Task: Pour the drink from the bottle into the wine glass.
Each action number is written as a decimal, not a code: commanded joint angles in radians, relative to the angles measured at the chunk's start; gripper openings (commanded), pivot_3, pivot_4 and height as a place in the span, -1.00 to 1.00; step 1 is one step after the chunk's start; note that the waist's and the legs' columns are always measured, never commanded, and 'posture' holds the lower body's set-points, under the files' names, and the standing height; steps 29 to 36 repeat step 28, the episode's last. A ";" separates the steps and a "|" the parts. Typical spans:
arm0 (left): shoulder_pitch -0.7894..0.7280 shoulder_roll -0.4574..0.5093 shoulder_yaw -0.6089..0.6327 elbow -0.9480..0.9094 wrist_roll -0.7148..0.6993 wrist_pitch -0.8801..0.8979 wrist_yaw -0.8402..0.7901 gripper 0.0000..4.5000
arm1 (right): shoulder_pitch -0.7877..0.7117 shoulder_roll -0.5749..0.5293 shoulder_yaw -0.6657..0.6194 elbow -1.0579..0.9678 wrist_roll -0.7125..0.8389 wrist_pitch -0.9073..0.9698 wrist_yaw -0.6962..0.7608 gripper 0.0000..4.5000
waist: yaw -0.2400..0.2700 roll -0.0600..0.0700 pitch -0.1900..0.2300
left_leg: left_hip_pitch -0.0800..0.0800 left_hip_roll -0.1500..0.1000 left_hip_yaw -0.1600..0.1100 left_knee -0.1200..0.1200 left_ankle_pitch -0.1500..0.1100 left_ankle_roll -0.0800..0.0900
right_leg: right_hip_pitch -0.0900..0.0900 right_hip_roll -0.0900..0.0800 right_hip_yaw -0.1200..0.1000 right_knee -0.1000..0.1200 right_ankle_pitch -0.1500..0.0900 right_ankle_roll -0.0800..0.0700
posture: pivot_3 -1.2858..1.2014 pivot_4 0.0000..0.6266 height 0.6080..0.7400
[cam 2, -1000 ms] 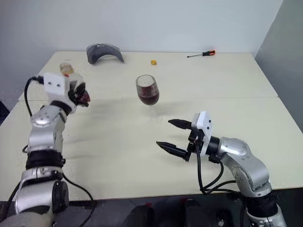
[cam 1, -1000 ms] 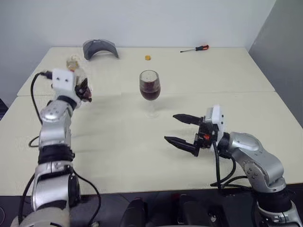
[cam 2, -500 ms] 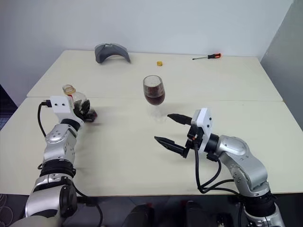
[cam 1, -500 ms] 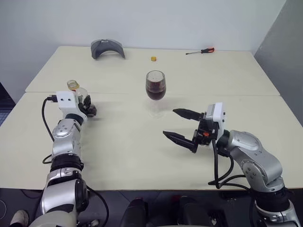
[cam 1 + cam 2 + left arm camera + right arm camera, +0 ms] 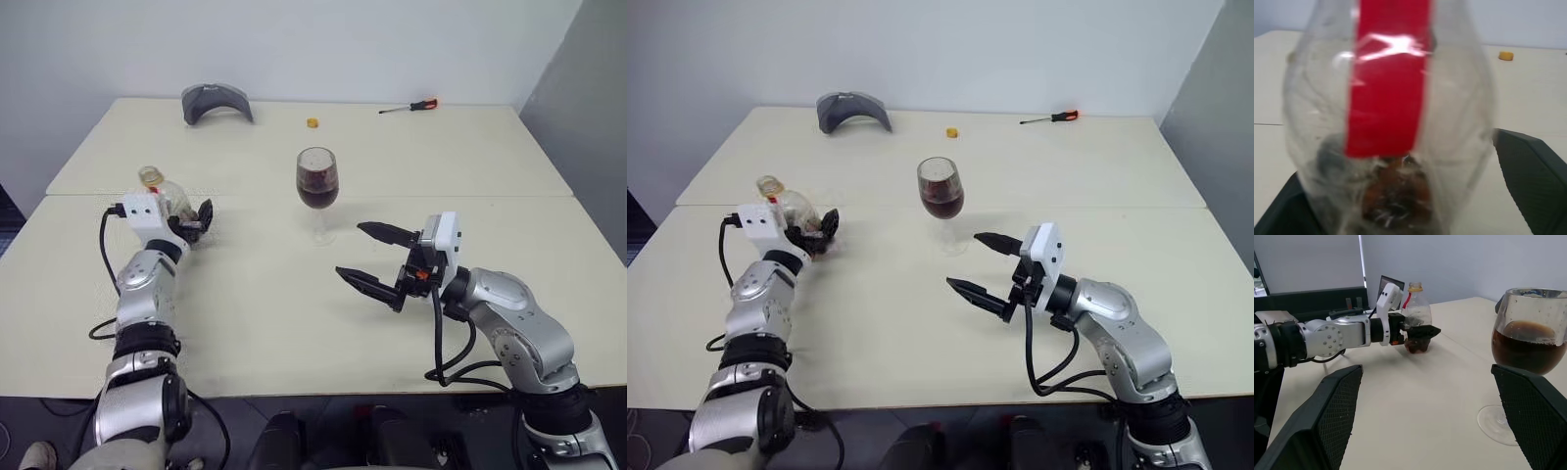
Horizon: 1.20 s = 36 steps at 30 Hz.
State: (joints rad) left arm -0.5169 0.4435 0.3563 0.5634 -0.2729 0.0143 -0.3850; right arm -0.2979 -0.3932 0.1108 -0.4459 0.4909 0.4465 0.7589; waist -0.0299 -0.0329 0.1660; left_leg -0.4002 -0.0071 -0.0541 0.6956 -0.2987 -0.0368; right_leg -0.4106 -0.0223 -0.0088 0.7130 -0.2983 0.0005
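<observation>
The bottle point(image 5: 163, 194), clear with a red label strip and no cap on its neck, stands on the table at the left with only a brown trace of liquid at its bottom. My left gripper point(image 5: 193, 221) is open around its lower part, and one finger point(image 5: 1528, 166) stands clear of the bottle's wall point(image 5: 1388, 122). The wine glass point(image 5: 316, 186) stands upright mid-table with the dark brown drink point(image 5: 1525, 350) filling the lower bowl. My right gripper point(image 5: 351, 250) hovers open and empty in front of the glass and a little to its right, pointing left.
A small yellow cap point(image 5: 312, 122) lies on the far part of the table. A grey curved object point(image 5: 216, 101) sits at the back left and a red-handled screwdriver point(image 5: 407, 105) at the back right. A seam point(image 5: 470, 196) crosses the tabletop behind the glass.
My left arm has come down with the bottle, the bottle now stands on the table, and the left fingers have spread open. The right arm has kept its place; the camera view shifted.
</observation>
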 commanded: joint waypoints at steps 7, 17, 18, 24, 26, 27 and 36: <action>0.367 0.021 0.079 -0.630 -0.100 0.329 0.075 0.99 | 0.081 -0.030 -0.028 -0.091 0.013 0.005 -0.033 1.00 | 0.001 0.000 0.000 | 0.000 0.000 0.000 -0.001 0.000 0.000 | 0.001 0.000 0.001 -0.001 0.000 0.000 | 0.03 -0.52 1.00; 0.572 -0.079 0.053 -1.194 -0.162 0.722 0.323 0.99 | 0.211 0.036 -0.065 -0.077 -0.241 0.139 -0.461 1.00 | 0.029 0.001 -0.003 | 0.004 -0.001 -0.001 -0.001 -0.004 0.004 | 0.007 0.000 0.001 -0.002 0.000 0.000 | 0.03 -0.52 1.00; 0.559 -0.096 0.034 -1.212 -0.149 0.740 0.350 0.99 | 0.219 0.080 -0.093 -0.081 -0.244 0.171 -0.524 1.00 | 0.029 0.001 -0.003 | 0.004 -0.001 -0.001 -0.001 -0.004 0.004 | 0.007 0.000 0.001 -0.002 0.000 0.000 | 0.03 -0.52 1.00; 0.588 -0.155 -0.082 -1.249 -0.085 0.755 0.402 0.99 | 0.248 0.183 -0.150 -0.122 -0.292 0.249 -0.679 1.00 | 0.026 0.005 -0.005 | 0.004 -0.001 0.001 -0.002 -0.003 0.003 | 0.006 0.000 0.003 -0.002 0.000 0.000 | 0.03 -0.52 1.00; 0.603 -0.148 -0.111 -1.236 -0.071 0.732 0.378 0.99 | 0.260 0.188 -0.140 -0.128 -0.307 0.248 -0.689 1.00 | 0.025 0.005 -0.005 | 0.005 -0.001 0.002 -0.003 -0.004 0.004 | 0.006 0.001 0.004 -0.002 -0.001 0.000 | 0.03 -0.52 1.00; 0.607 -0.148 -0.117 -1.231 -0.072 0.723 0.367 0.99 | 0.266 0.189 -0.133 -0.129 -0.312 0.246 -0.692 1.00 | 0.025 0.006 -0.006 | 0.005 0.000 0.002 -0.004 -0.004 0.004 | 0.006 0.001 0.004 -0.002 -0.001 -0.001 | 0.03 -0.52 1.00; 0.603 -0.158 -0.110 -1.224 -0.087 0.714 0.357 0.99 | 0.270 0.194 -0.125 -0.132 -0.319 0.240 -0.698 1.00 | 0.025 0.006 -0.006 | 0.005 0.000 0.001 -0.004 -0.004 0.004 | 0.006 0.001 0.004 -0.002 -0.001 -0.001 | 0.03 -0.52 1.00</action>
